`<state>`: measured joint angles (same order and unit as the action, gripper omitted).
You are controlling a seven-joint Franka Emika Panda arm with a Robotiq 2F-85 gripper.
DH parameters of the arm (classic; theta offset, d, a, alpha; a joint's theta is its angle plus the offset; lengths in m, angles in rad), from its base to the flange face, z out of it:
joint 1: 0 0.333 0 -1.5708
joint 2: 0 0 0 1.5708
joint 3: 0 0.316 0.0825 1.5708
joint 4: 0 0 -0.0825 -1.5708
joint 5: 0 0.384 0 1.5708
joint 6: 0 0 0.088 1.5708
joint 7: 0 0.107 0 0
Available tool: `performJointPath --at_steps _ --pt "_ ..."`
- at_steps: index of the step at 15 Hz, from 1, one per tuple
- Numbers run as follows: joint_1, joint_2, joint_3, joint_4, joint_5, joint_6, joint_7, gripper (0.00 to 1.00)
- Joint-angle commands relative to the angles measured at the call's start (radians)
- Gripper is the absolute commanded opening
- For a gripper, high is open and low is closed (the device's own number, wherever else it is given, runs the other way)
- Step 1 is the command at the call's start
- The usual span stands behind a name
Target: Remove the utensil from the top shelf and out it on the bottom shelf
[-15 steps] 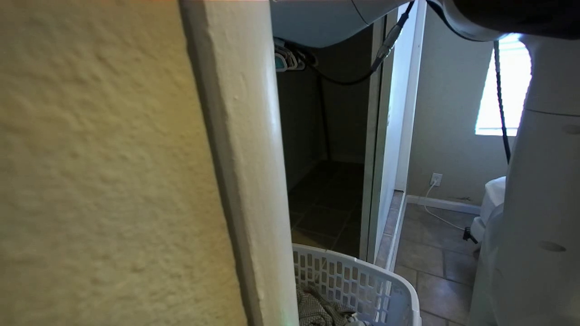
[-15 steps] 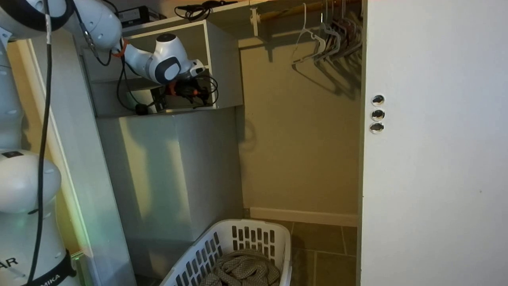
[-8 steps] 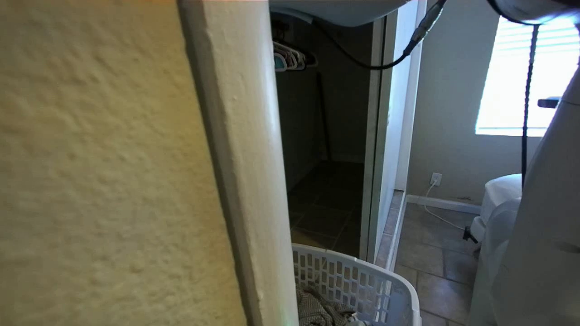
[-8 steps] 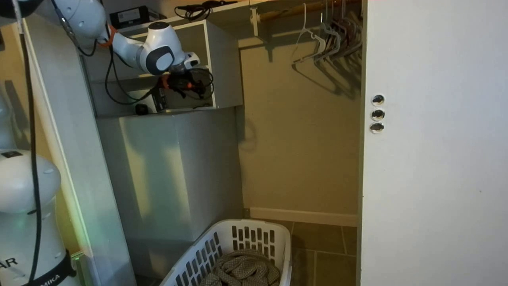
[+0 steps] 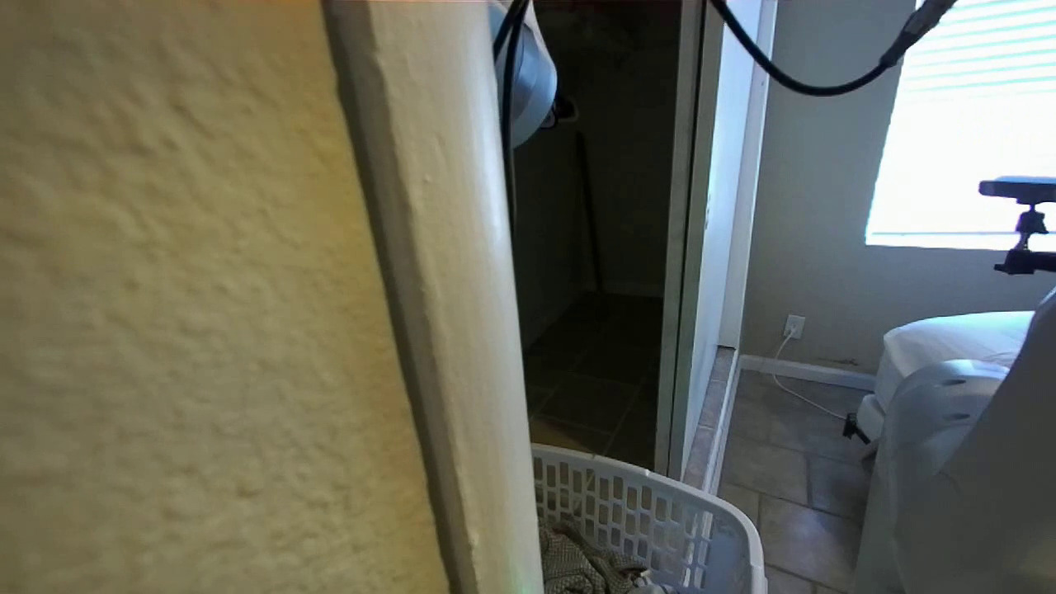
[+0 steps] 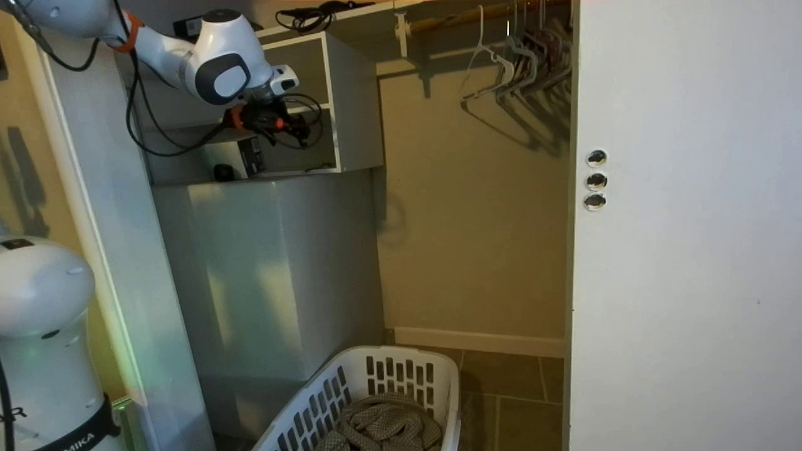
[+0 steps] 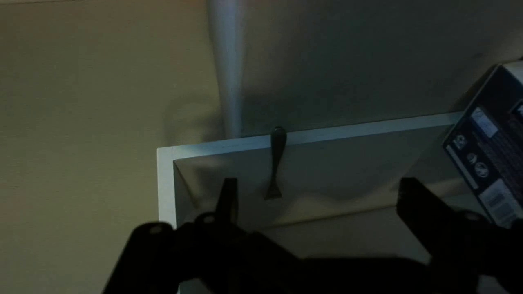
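A dark fork-like utensil lies on the bottom shelf of the white cubby in the wrist view. Its handle end reaches over the shelf's front edge. It also shows as a small dark shape in an exterior view. My gripper is open, with its fingers wide apart and nothing between them. In that exterior view my gripper hangs in front of the lower compartment, apart from the utensil. The upper compartment is partly hidden by the arm.
A dark printed box stands on the bottom shelf, also visible in an exterior view, with a black round object beside it. Cables loop around the wrist. A white laundry basket stands below. Hangers hang at right.
The arm and gripper have drawn back from the cubby, moving up and left in an exterior view. The utensil on the bottom shelf shows more plainly now. The box has not moved.
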<state>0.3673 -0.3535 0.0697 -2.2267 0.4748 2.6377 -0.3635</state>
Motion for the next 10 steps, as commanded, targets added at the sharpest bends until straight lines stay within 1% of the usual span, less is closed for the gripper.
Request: performJointPath --at_steps 1,5,6,7,10 --pt "0.052 -0.128 -0.054 -0.093 0.065 -0.033 -0.084 1.00" --pt "0.092 -0.216 -0.103 -0.144 0.063 -0.064 -0.124 1.00" --pt "0.123 -0.237 -0.128 -0.154 0.080 -0.069 -0.168 1.00" --pt "0.079 -0.178 -0.091 -0.111 0.026 -0.055 -0.091 1.00" --pt "0.110 -0.219 -0.118 -0.135 0.036 -0.062 -0.123 1.00"
